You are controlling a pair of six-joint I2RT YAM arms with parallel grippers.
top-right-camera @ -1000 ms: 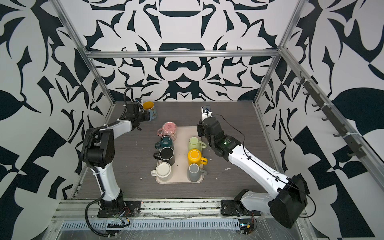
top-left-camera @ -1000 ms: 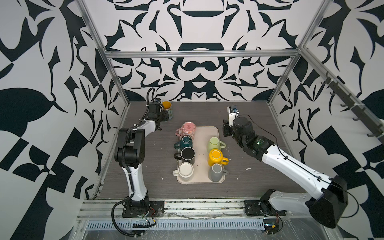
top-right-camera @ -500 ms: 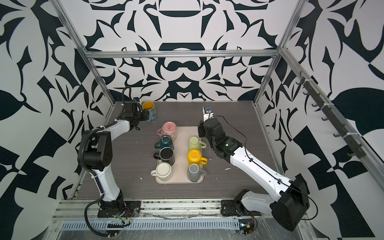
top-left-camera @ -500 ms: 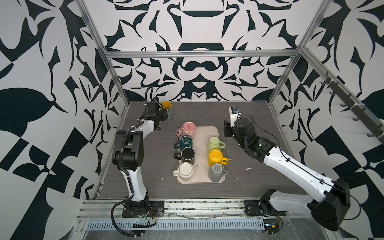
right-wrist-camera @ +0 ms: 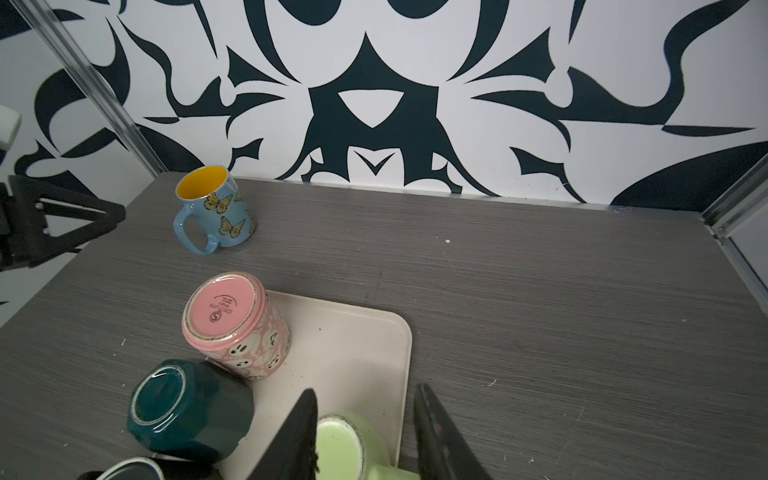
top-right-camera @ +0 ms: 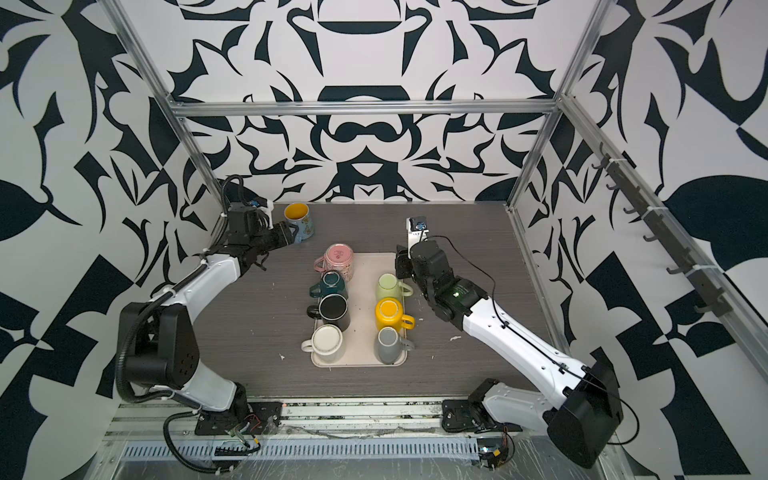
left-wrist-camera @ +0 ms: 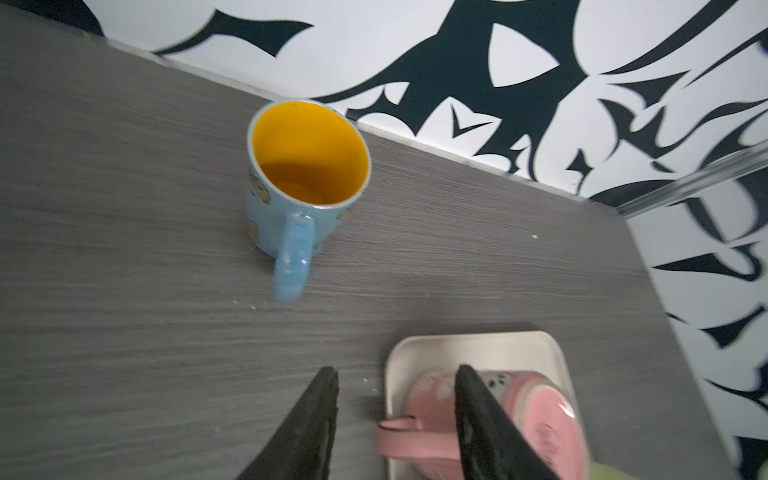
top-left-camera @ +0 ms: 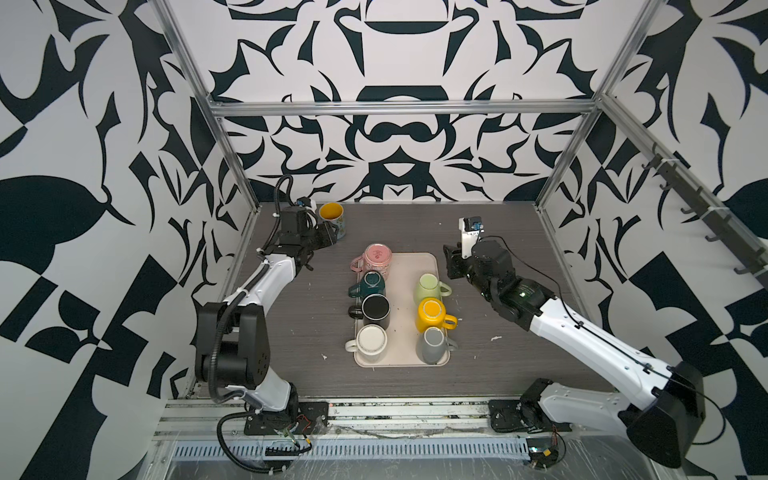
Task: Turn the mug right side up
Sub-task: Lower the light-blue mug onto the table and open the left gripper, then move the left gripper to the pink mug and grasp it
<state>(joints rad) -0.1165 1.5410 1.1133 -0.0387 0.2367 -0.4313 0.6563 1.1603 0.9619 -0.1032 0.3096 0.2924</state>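
Note:
The mug (top-left-camera: 332,217) is light blue with butterflies and a yellow inside. It stands upright, mouth up, on the table at the back left in both top views (top-right-camera: 298,219). In the left wrist view the mug (left-wrist-camera: 303,178) points its handle toward my left gripper (left-wrist-camera: 395,374), which is open, empty and a short way off it. In a top view my left gripper (top-left-camera: 328,239) sits just in front of the mug. My right gripper (right-wrist-camera: 365,390) is open and empty, hovering over the back right of the tray (right-wrist-camera: 353,332).
The beige tray (top-left-camera: 407,266) holds several upside-down mugs: pink (top-left-camera: 376,257), teal (top-left-camera: 372,282), black (top-left-camera: 375,309), white (top-left-camera: 371,340), light green (top-left-camera: 428,286), yellow (top-left-camera: 432,313) and grey (top-left-camera: 432,347). Patterned walls and metal posts enclose the table.
My left gripper has opened, let go of the blue mug and drawn slightly back from it. My right gripper has opened a little wider and shifted slightly.

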